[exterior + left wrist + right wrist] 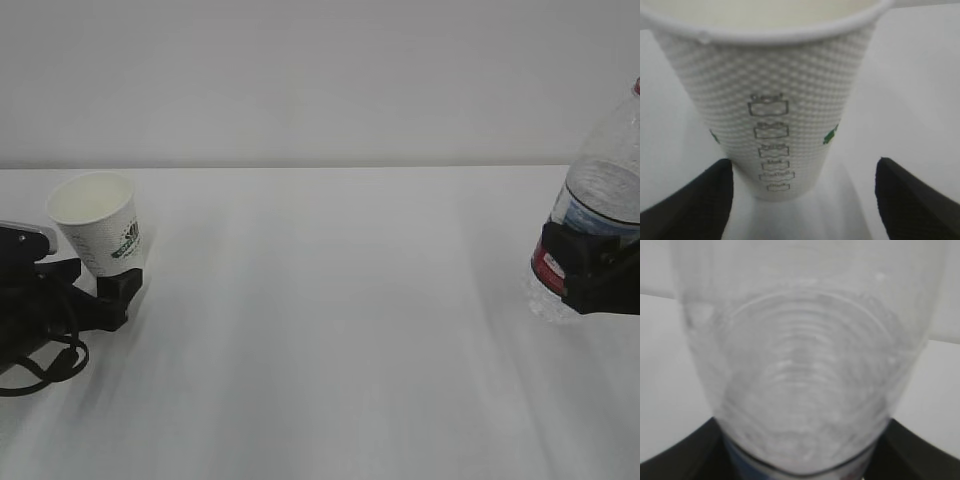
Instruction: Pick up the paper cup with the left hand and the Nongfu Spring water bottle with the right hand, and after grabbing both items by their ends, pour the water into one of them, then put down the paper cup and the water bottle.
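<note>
Here, at the far left of the exterior frame, the paper cup (97,224) stands on the white counter (330,320), leaning a little toward the upper left, its open mouth showing a pale inside and its dark green logo facing the middle of the picture. The left hand (105,285) is low over the counter in front of and below it, black, with a grey plate and looped cables at the lower left edge. In the left wrist view the cup (771,105) fills the upper centre, dotted embossing and grey lettering plain to see, while the two black fingers (695,205) sit in the lower corners — the left one just beside the cup's base, the right one well apart from it, so the left hand is released and grips nothing. At the right edge of the exterior frame the Nongfu Spring water bottle (598,190) is tilted, its red neck ring cut by the upper right corner and its ribbed base low. The right hand (585,265) is clamped round the bottle at its red label. The right wrist view shows the bottle (800,365) as a blurred clear body with ringed ribs, the black fingers (680,455) hugging it on both sides at the bottom — grasping the bottle.
</note>
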Controlling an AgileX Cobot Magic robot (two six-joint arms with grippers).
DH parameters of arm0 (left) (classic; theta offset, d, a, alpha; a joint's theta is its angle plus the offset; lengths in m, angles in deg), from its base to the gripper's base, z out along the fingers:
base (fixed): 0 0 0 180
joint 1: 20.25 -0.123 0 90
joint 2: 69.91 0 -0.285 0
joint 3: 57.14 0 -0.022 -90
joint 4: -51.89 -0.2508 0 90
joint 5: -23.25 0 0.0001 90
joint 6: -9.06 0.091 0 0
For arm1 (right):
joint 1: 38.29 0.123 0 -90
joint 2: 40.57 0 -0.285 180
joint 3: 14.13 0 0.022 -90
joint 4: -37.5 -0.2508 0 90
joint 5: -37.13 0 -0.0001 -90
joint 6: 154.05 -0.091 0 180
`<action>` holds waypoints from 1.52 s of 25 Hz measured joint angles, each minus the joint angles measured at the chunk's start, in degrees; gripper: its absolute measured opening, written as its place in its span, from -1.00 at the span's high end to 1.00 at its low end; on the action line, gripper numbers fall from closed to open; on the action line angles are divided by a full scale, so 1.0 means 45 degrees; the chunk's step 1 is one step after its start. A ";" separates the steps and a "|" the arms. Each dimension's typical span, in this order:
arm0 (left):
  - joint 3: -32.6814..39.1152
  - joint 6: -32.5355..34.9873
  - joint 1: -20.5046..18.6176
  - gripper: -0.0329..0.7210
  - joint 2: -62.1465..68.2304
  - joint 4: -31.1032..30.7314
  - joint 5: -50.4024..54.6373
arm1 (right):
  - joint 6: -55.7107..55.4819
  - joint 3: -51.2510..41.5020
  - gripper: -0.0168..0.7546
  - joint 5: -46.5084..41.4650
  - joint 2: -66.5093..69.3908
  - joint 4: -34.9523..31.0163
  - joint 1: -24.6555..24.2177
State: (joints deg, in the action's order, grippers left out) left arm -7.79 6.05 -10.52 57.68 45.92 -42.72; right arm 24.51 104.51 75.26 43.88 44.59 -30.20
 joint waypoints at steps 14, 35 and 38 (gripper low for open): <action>-0.0699 0.0322 0.0000 -0.84 0.0295 0.0389 0.0000 | 0.0000 0.0000 -0.27 0.0000 0.0000 0.0053 0.0000; -0.2937 0.0343 0.0000 -0.84 0.1407 0.0735 0.0000 | -0.0101 0.0000 -0.27 0.0000 0.0000 0.0151 0.0000; -0.3103 0.0343 0.0000 -0.83 0.1462 0.0759 0.0000 | -0.0101 0.0000 -0.27 0.0000 0.0000 0.0170 0.0000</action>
State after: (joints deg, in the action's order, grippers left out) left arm -21.75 7.59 -10.52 64.26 49.33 -42.72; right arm 24.06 104.51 75.26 43.88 45.35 -30.20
